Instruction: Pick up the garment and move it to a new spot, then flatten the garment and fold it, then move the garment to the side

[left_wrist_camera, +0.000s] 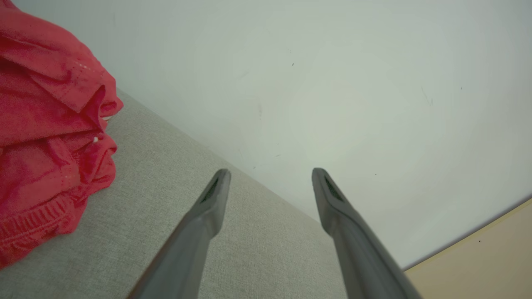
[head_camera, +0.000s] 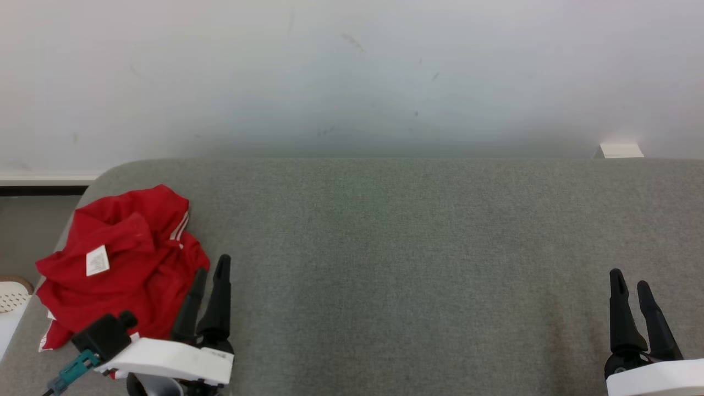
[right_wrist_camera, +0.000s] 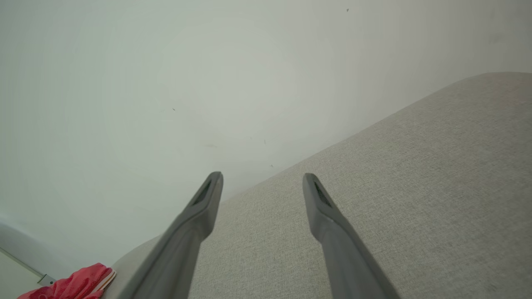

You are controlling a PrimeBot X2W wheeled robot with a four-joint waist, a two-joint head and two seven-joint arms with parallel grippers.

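A red garment (head_camera: pixel 124 264) with white stripes and a white label lies crumpled at the left end of the grey fabric-covered table (head_camera: pixel 396 253). My left gripper (head_camera: pixel 212 265) stands open just right of the heap, nothing between its fingers. In the left wrist view the garment (left_wrist_camera: pixel 45 137) bulges at the left, apart from the open left gripper (left_wrist_camera: pixel 270 176). My right gripper (head_camera: pixel 630 283) is open at the table's lower right, far from the cloth. The right wrist view has the open right gripper (right_wrist_camera: pixel 262 180) over bare table, with a red corner of the garment (right_wrist_camera: pixel 75 284) at the bottom left.
A pale wall (head_camera: pixel 352 77) rises right behind the table's far edge. A small white block (head_camera: pixel 621 150) sits at the back right. Off the table's left end are a dark baseboard strip (head_camera: pixel 41 190) and a white perforated object (head_camera: pixel 12 300) on the floor.
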